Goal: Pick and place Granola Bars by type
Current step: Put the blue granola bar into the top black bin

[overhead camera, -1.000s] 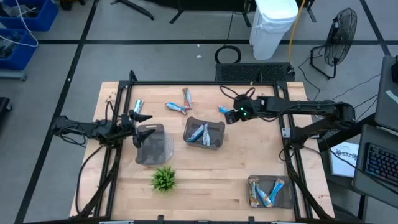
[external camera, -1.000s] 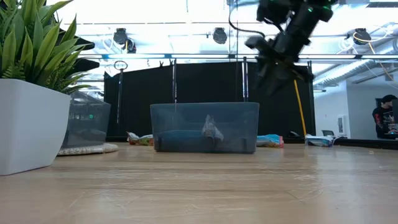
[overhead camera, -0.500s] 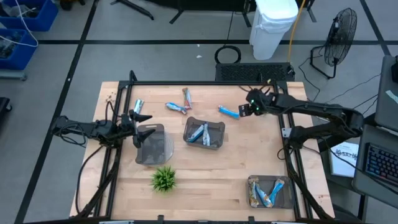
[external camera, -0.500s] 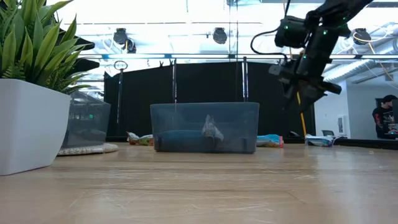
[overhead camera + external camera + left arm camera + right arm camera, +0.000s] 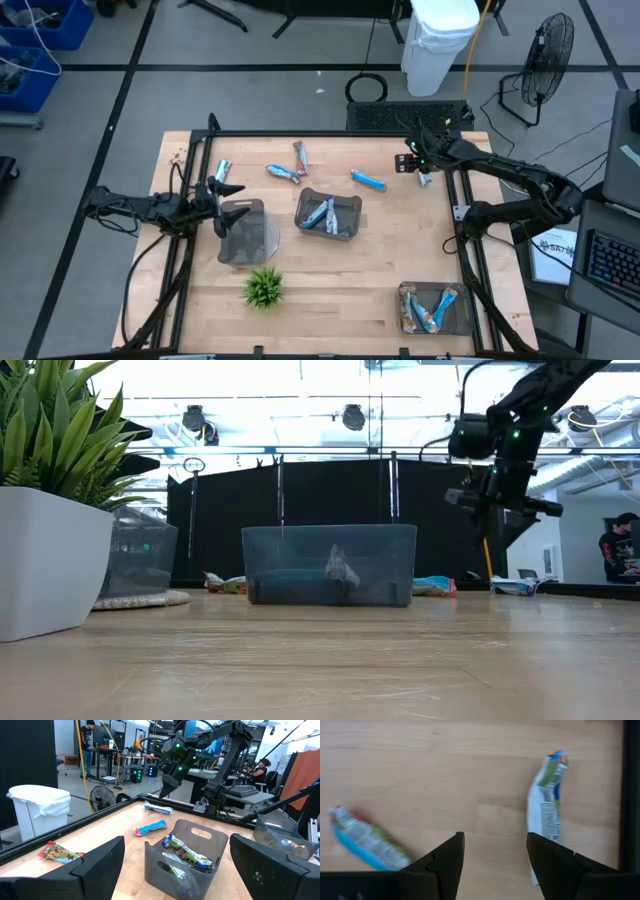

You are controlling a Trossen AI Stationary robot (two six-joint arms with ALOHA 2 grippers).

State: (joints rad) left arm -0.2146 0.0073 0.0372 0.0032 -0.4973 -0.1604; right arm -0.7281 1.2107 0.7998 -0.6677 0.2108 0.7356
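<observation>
My right gripper (image 5: 415, 163) hovers open above the table's far right part (image 5: 495, 508). In the right wrist view (image 5: 495, 845), a silver-grey bar (image 5: 547, 800) lies flat just beyond one fingertip and a blue bar (image 5: 367, 845) lies off to the other side. In the high view these are the silver bar (image 5: 425, 178) and the blue bar (image 5: 368, 180). More bars lie flat at the far side: blue (image 5: 283, 173), orange-brown (image 5: 300, 155), silver (image 5: 222, 170). My left gripper (image 5: 224, 190) waits open at the left (image 5: 177, 840).
A dark tray (image 5: 345, 228) at mid-table holds several bars. Another tray (image 5: 404, 296) at the near right corner holds more. A clear tray (image 5: 262, 232) sits beside my left gripper. A green plant (image 5: 264, 288) stands at the near side. A black frame (image 5: 300, 134) borders the table.
My right gripper has moved from above the blue bar toward the table's far right corner, staying above the table. The blue bar lies where it was, now uncovered.
</observation>
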